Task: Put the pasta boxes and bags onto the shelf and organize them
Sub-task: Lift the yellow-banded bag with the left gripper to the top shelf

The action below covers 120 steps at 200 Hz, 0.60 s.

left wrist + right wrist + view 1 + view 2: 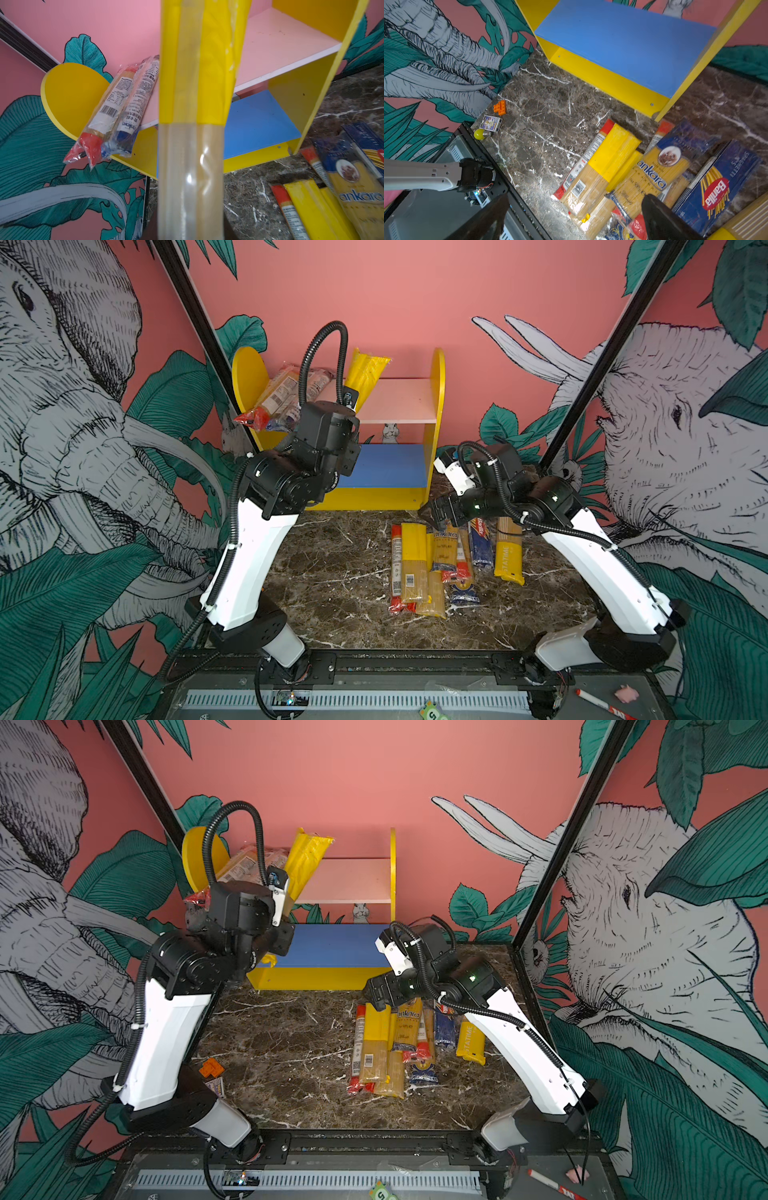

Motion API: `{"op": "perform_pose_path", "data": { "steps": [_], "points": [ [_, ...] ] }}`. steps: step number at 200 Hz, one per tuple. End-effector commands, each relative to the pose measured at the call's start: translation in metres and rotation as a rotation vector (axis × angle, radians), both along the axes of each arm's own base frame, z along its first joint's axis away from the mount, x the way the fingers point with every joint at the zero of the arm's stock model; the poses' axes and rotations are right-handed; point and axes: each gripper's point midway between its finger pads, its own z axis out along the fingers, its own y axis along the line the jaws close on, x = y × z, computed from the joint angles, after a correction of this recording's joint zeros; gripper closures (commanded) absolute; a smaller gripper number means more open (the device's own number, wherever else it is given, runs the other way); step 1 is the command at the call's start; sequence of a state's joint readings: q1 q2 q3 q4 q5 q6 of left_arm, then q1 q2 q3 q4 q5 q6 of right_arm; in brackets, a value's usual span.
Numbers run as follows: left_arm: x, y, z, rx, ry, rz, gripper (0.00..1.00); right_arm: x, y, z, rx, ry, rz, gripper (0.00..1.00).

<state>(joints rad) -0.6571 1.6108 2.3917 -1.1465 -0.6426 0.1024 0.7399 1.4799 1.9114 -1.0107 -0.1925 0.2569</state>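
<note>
Left fingers [350, 398] clamped a long, glossy, yellow-ended clear bag [191, 166]. Dark, tapered right fingers [662, 220] stood apart over the marbled tabletop [550, 124].

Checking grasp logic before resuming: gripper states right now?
Left gripper: shut on the yellow-ended spaghetti pack.
Right gripper: open, holding nothing, over the pasta pile.

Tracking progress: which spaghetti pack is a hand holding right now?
The yellow-ended clear bag, gripped by the left hand in front of the shelf. Two packs rest on its pink board; the others lie on the table.
</note>
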Motion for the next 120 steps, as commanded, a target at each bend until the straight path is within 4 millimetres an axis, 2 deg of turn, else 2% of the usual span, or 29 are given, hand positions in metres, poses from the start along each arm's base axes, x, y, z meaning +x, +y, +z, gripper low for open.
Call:
{"op": "perform_pose_path", "data": {
  "steps": [1, 19, 24, 65, 88, 120],
  "points": [
    [0.022, 0.019, 0.073, -0.087, -0.278, 0.064, 1.0, 0.024, 0.013, 0.026, 0.018, -0.124, -0.008, 0.01],
    [0.041, 0.018, 0.082, -0.047, -0.321, 0.085, 1.0, 0.034, 0.018, 0.042, 0.034, -0.163, -0.022, 0.01],
    [0.046, 0.017, 0.083, -0.044, -0.329, 0.086, 1.0, 0.043, 0.025, 0.033, 0.016, -0.15, -0.027, 0.01],
    [0.094, 0.015, 0.088, 0.023, -0.391, 0.106, 1.0, 0.064, 0.035, 0.031, -0.013, -0.158, -0.056, 0.01],
    [0.116, 0.024, 0.088, 0.025, -0.414, 0.129, 1.0, 0.074, 0.036, 0.03, -0.046, -0.171, -0.077, 0.01],
    [0.134, 0.045, 0.087, 0.009, -0.432, 0.158, 1.0, 0.088, 0.037, 0.029, -0.067, -0.175, -0.111, 0.01]
  ]
}}
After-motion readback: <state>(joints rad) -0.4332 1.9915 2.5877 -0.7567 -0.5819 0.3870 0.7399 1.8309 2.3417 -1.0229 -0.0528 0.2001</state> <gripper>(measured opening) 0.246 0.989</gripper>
